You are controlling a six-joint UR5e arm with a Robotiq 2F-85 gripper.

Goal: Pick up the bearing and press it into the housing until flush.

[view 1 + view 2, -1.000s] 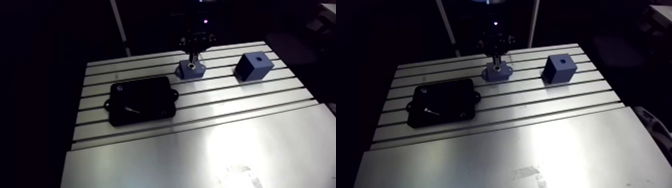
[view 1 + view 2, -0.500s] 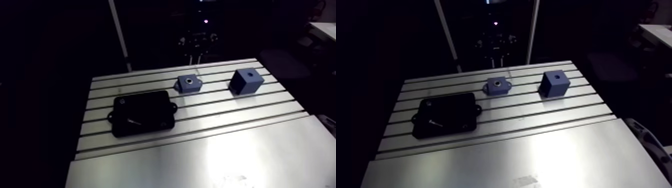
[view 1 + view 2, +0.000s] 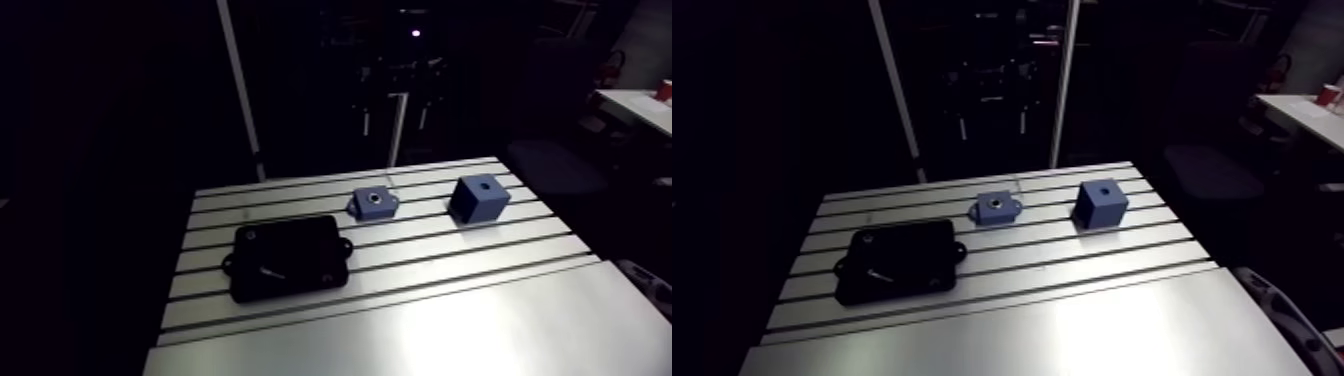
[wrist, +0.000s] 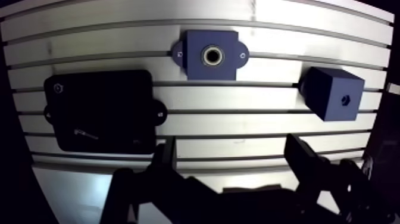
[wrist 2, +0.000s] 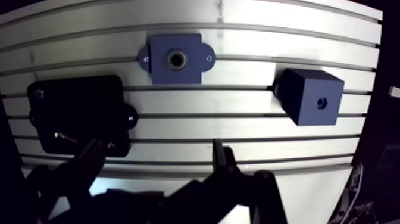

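The blue flanged housing (image 4: 193, 56) sits on the slotted table (image 4: 250, 125), well ahead of my gripper (image 4: 231, 149). A metal bearing ring (image 4: 212, 55) rests in the housing's centre bore. The wrist view cannot settle whether it lies level with the top face. My gripper hangs high above the table, open, with nothing between its fingers (image 4: 165, 156). In the arm view the gripper (image 3: 396, 118) is dim, far above and behind the housing (image 3: 373, 203).
A blue cube (image 4: 333, 92) with a small hole stands beside the housing. A flat black box (image 4: 101, 110) with mounting ears lies on the other side, a small pin on its lid. The table's smooth front plate (image 3: 420, 330) reaches toward the arm view camera.
Earlier the gripper stood shut right on the housing. It has since opened and risen well clear, leaving the bearing in the bore. The arm view has shifted with the arm.
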